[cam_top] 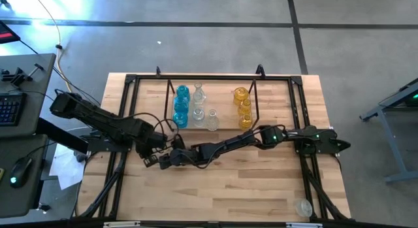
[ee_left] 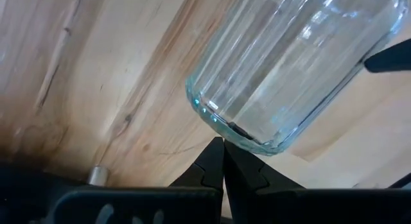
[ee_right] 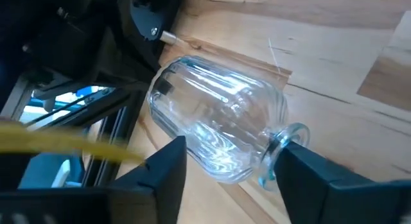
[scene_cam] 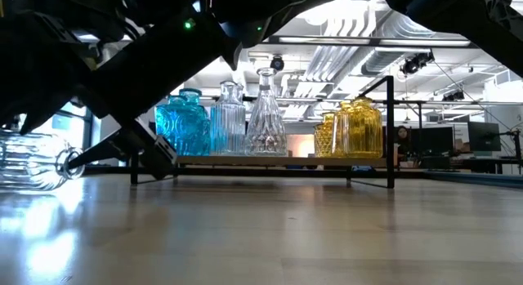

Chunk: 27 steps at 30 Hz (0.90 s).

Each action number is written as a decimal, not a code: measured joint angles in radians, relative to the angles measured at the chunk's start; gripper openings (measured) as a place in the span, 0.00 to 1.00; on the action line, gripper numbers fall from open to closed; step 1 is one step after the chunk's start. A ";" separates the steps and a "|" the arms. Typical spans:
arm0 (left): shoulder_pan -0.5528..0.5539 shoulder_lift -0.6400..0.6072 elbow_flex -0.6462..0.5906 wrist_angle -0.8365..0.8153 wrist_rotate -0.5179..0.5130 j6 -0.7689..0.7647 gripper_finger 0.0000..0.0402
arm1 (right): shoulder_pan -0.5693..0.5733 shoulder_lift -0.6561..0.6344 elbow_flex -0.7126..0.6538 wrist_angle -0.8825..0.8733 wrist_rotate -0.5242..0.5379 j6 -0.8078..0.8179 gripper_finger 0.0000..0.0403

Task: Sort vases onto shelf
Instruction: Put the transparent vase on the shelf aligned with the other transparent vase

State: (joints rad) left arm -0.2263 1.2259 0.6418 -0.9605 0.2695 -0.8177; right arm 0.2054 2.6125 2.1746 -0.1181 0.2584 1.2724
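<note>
Right pincer (ee_right: 225, 166) fingers apart, straddling toppled clear vase (ee_right: 215, 124) on bench (ee_right: 334, 51); left pincer (ee_left: 223, 161) together at its base.

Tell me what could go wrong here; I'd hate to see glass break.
The clear vase lies on its side on the table, so it may roll as the open right pincer closes around it. The shut left pincer sits right at its base and could nudge it. Lifted near its neck, it might tilt and slip.

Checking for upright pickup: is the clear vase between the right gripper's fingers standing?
No, the clear vase lies on its side on the table.
</note>
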 joint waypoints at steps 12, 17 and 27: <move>-0.012 0.000 0.000 0.009 -0.028 -0.001 0.00 | 0.017 -0.009 0.008 0.160 -0.003 -0.121 0.02; -0.012 0.000 0.000 0.015 -0.009 -0.001 0.00 | 0.018 -0.009 0.008 0.153 -0.005 -0.111 0.02; -0.013 0.000 0.002 0.033 0.000 0.000 0.00 | 0.041 -0.008 0.008 0.130 0.005 -0.085 0.01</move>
State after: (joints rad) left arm -0.2390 1.2255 0.6434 -0.9271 0.2695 -0.8176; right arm 0.2461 2.6049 2.1822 0.0118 0.2632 1.1870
